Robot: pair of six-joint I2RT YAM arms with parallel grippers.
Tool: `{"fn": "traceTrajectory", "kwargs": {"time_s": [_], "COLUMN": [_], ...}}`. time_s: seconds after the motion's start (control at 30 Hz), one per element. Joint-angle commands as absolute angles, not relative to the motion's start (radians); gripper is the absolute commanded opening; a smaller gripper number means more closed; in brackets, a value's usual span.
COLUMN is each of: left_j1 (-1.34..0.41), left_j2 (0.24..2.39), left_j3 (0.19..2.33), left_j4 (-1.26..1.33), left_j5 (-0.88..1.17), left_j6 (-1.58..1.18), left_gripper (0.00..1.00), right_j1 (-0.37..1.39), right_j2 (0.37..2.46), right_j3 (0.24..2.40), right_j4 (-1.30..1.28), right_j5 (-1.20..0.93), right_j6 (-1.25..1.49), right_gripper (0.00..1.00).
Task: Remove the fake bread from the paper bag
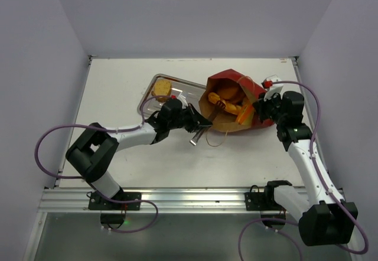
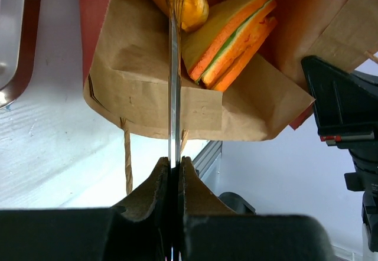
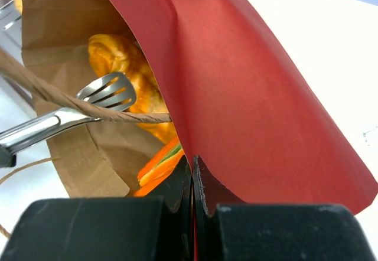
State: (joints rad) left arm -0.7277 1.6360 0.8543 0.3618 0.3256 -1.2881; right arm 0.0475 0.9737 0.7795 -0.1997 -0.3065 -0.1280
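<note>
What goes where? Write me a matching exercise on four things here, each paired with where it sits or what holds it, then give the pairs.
Things:
1. round golden toy loaf
2. layered orange-and-green toy sandwich
3. silver slotted metal tongs
4. red paper bag

Places:
A. wall pinched in the shut right claw
B. lying inside the bag
C. on the shiny metal tray
D. gripped in the shut left claw

Pairs: 1-C, 2-B, 3-D, 4-A
</note>
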Motion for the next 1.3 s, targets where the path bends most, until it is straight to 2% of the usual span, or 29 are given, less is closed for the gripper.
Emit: {"fn": "traceTrajectory", "kwargs": {"time_s": [0.0, 0.67, 0.93, 1.27], "left_j1": [-0.732, -0.736, -0.736, -0.735], "left_j2": [1.583, 1.516, 1.436, 1.344], "left_j3": [0.925, 1.115, 1.120, 1.138], "left_j4": [0.431, 0.249, 0.166, 0.109], "left_j5": [0.391, 0.400, 0.359, 0.302], "left_j6": [-1.229, -1.058, -1.011, -0.956], "left_gripper": [0.00, 0.00, 0.00, 0.00], "right_j1": [0.048, 0.048, 0.046, 0.035], "right_j2": [0.963, 0.965, 0.988, 0.986], "right_j3": [0.770, 0.772, 0.802, 0.799], "right_j4": [-0.158, -0.141, -0.106, -0.106], "right_j5": [-0.203, -0.130, -0.038, -0.037], "right_j6": [-0.114, -0.098, -0.077, -0.068], "right_gripper": [0.00, 0.00, 0.00, 0.00]}}
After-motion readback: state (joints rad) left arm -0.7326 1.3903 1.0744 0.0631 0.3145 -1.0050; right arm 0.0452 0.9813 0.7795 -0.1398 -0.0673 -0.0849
